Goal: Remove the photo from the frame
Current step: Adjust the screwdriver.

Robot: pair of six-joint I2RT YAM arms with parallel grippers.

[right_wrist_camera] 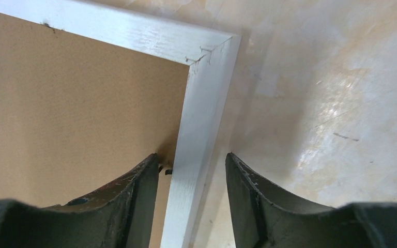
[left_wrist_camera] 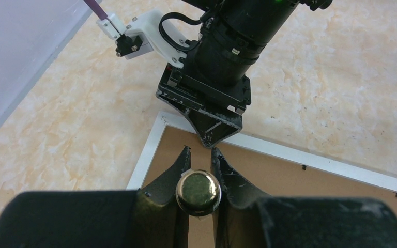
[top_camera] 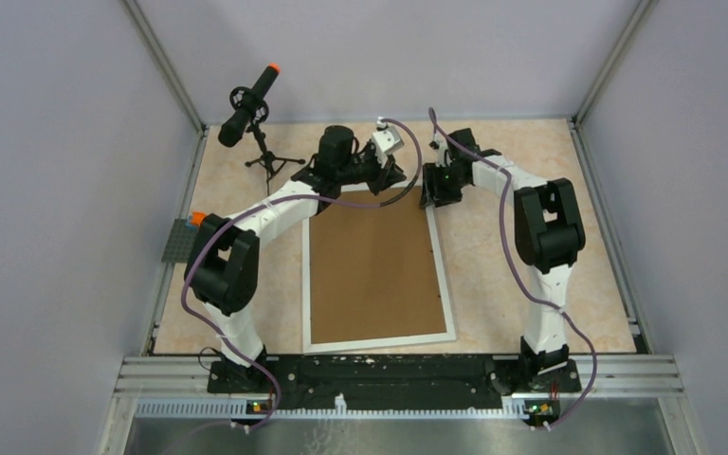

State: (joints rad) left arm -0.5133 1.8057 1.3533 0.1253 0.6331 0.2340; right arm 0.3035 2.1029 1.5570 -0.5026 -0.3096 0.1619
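Evidently the frame lay face down on the table between the two arms, its brown backing board uppermost, so the photo was presumably beneath that board and showed in no view; both arms reached to the frame's far edge; the right gripper stood wide, straddling the white border just short of the far right corner, one finger over the board beside a small black retaining tab, the other over bare table outside; the left gripper hung over the board near it, jaws drawn narrow with only a slim gap at the tips and nothing seen there; a round brassy thing sat between its fingers nearer the camera, and whether it was gripped or part of the gripper I could not tell; the step in hand looked to be freeing the board, with the task barely begun; done well, it called for the right gripper to steady the border lightly so the frame could not slide, while the left turned each tab aside in turn rather than levering the board, since hard prying risked creasing the print below.
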